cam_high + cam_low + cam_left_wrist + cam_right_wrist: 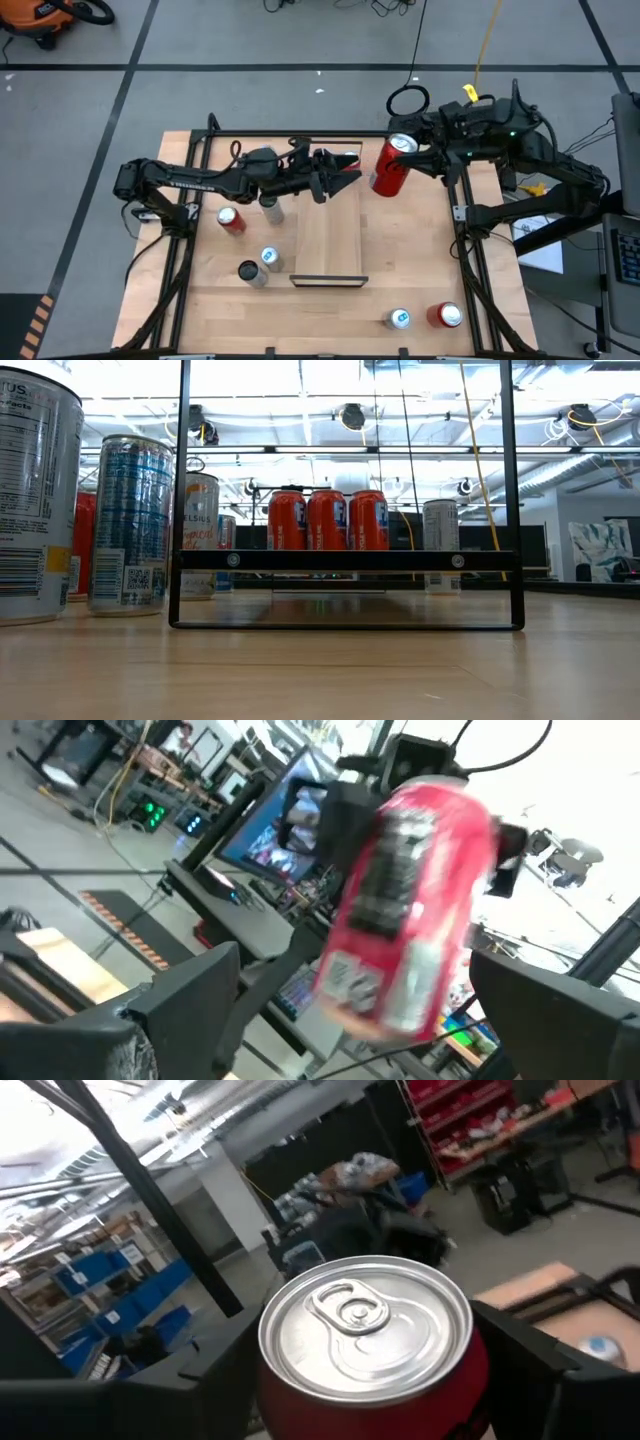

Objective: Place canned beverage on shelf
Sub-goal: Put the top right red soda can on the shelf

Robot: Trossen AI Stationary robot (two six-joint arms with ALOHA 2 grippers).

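Observation:
My right gripper (408, 158) is shut on a red can (392, 165), in the air just right of the far end of the shelf, a long light-wood board (328, 235) with a raised lip (328, 280) at its near end. My left gripper (345, 172) is open and empty over the shelf's far end, pointing toward the red can, which shows beyond its fingers in the left wrist view (410, 900). In the low view three red cans (327, 520) stand side by side farther back. In the high view my left arm covers that spot. My right gripper pinches the red can's side wall (300, 1390) between its two fingers (540, 1360), below the rim. It comes from the table's right side. The can is lifted clear of the table and tilted, its silver top (365, 1320) turned up toward the wrist.
Loose cans stand on the table left of the shelf: a red one (231, 220), silver ones (270, 210) (270, 258) and a dark-topped one (250, 272). A silver can (398, 318) and a red can (445, 316) stand at the near right. Black rails (462, 240) frame the table.

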